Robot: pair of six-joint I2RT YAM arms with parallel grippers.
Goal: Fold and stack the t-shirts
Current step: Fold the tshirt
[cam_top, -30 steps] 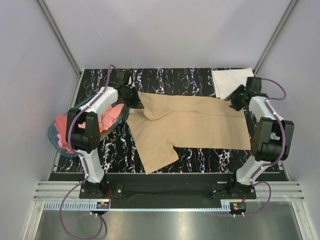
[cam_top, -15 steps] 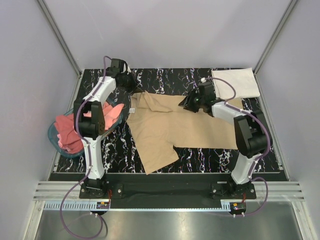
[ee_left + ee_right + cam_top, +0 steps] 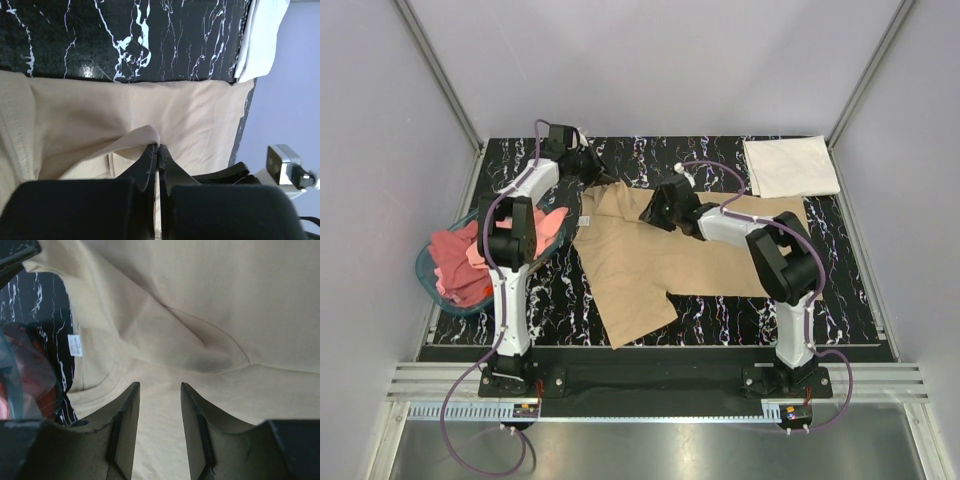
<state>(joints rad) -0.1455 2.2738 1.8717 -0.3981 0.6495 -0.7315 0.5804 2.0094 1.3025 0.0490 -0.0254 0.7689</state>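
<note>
1. The tabletop (image 3: 720, 310) is carrying everything. Its dark, smooth-looking surface is probably giving cloth little to hold on to, so a hard tug is likely to send fabric sliding instead of spreading it out.
2. The tan t-shirt (image 3: 650, 265) is lying across the middle of the tabletop, bunching toward the far left corner and trailing one flap toward the near edge. It is not lying flat, so a fold begun now is risking a crooked, lumpy packet.
3. The basket (image 3: 423, 268) is sitting at the left edge, holding the pink t-shirts (image 3: 455, 255). The tan cloth is lying just beside it, and a pull leftward could be dragging fabric over the rim.
4. The white t-shirt (image 3: 790, 165) is lying folded at the far right corner, just beside the tan one. I cannot tell whether they are touching, but a sweep to the right could be rucking it up.
5. The left gripper (image 3: 157, 147) is pinching a thin ridge of tan cloth near the far left corner, fingers clenched tight. So little cloth is caught that a quick lift could be pulling it free.
6. The right gripper (image 3: 160, 387) is hovering over the rumpled part with fingers spread and nothing between them. Closing here could be gathering two layers at once. The two arms are also working close together, so a bump is possible.
7. The neck label (image 3: 75, 345) is showing at the left side of the shirt, near the basket, where the cloth is creasing most.
</note>
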